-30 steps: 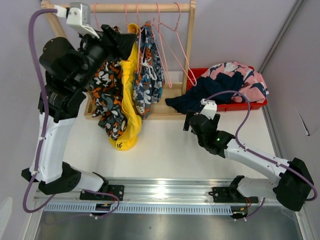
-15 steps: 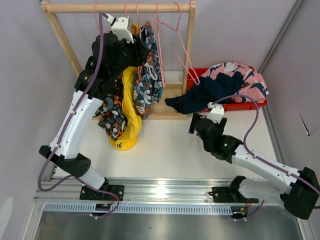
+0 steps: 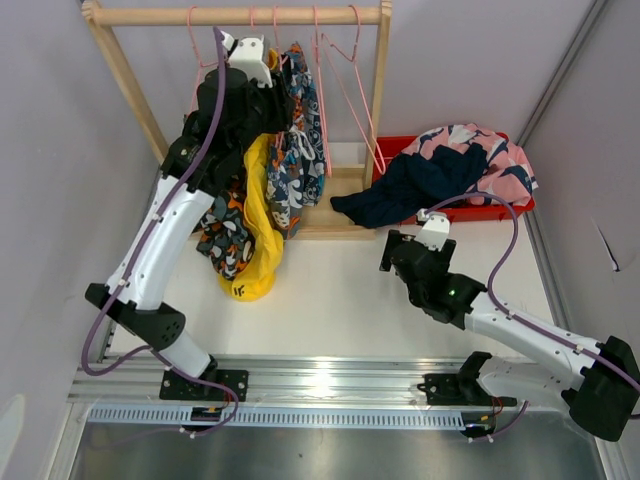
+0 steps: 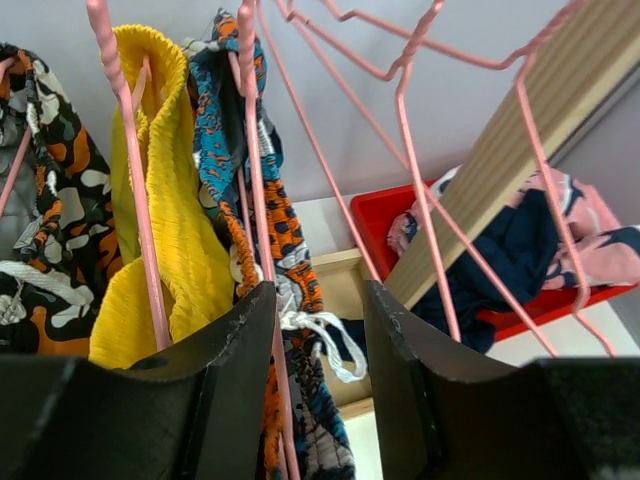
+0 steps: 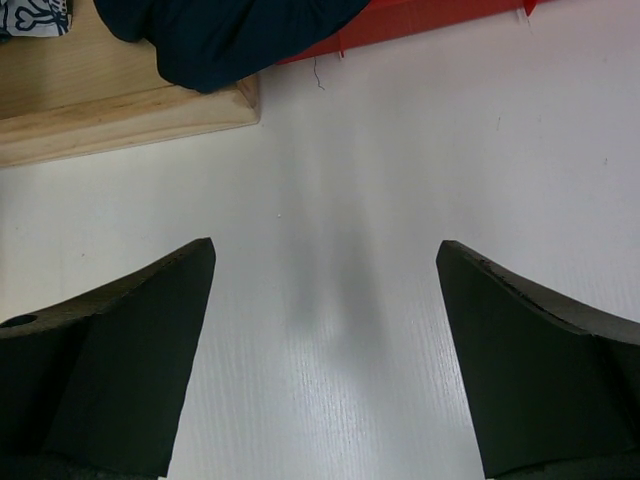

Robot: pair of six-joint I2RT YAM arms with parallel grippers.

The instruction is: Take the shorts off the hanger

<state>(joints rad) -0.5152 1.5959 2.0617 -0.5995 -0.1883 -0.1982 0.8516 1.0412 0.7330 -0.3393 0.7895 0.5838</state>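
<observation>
Lettering anywhere?

Only a small black mark (image 3: pixel 240 290) low on the yellow shorts (image 3: pixel 255 220), too small to read.

How many shorts?

Five. Three hang on the wooden rack (image 3: pixel 150 16) at eleven o'clock: the camouflage shorts (image 3: pixel 222 235), the yellow shorts and the blue-orange print shorts (image 3: pixel 295 170). Two are at two o'clock: the navy shorts (image 3: pixel 410 185) spill over the rim of the red bin (image 3: pixel 500 212), and the pink shorts (image 3: pixel 480 150) lie in it.

Hangers?

Pink wire hangers (image 4: pixel 138 215); at least two hang bare at the rail's right end.

The hands?

The left hand (image 4: pixel 318 295) is up at the rack, narrowed around the print shorts' waistband and a hanger wire. Whether it truly pinches them I cannot tell. The right hand (image 5: pixel 325 260) gapes wide over the desk (image 3: pixel 330 300) at three o'clock, holding nothing.
</observation>
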